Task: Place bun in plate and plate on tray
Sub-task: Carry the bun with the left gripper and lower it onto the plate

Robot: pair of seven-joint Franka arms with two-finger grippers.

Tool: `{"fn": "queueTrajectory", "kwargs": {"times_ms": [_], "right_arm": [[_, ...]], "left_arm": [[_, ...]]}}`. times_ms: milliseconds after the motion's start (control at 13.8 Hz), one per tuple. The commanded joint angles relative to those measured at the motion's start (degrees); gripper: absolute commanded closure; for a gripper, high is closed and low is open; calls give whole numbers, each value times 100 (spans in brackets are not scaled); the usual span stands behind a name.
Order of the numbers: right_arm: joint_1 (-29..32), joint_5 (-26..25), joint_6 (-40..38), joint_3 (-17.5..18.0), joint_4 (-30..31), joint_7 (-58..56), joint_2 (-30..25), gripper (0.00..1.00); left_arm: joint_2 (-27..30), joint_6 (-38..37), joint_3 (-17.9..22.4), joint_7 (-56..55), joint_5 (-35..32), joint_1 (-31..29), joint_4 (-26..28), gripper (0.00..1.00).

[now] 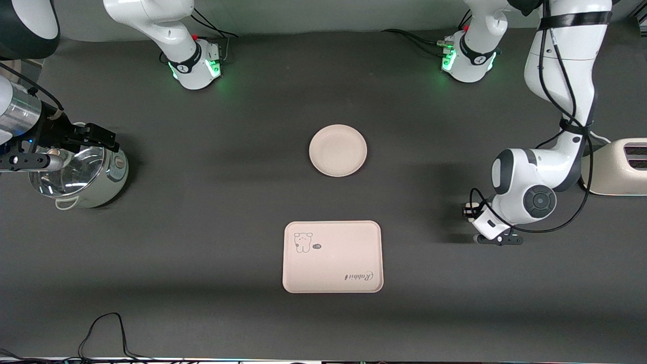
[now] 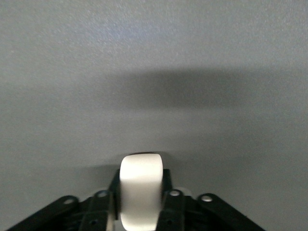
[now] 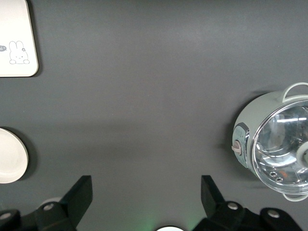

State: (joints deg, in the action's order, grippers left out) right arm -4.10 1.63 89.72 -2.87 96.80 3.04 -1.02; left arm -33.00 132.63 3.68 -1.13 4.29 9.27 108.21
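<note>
Left hand [image 2: 139,202] clenched on bun [image 2: 140,190], seen from its wrist, right hand [image 3: 147,202] released over table

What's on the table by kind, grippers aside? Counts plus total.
Bun: 1, between the left gripper's fingers
Plate: 1
Tray: 1
Pot: 1, under the open right gripper
Toaster: 1
Total: 5

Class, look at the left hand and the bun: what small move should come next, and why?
Probably lift. The left hand has its fingers closed on the bun low over the table, and the plate sits empty toward the table's middle, so raising the bun clear comes first.
</note>
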Motion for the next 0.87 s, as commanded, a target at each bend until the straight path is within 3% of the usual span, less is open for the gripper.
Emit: {"fn": "queueTrajectory", "kwargs": {"times_ms": [0, 507, 797], "right_arm": [[-47, 127, -25, -38, 50, -101, -56, 0], [-135, 374, -51, -29, 59, -93, -100, 0], [-223, 698, 246, -21, 146, -110, -30, 0]], "left_arm": [[442, -341, 9, 60, 37, -13, 95, 87], [2778, -2810, 203, 42, -7, -171, 8, 83], [3746, -3946, 264, 69, -209, -215, -230, 83]]}}
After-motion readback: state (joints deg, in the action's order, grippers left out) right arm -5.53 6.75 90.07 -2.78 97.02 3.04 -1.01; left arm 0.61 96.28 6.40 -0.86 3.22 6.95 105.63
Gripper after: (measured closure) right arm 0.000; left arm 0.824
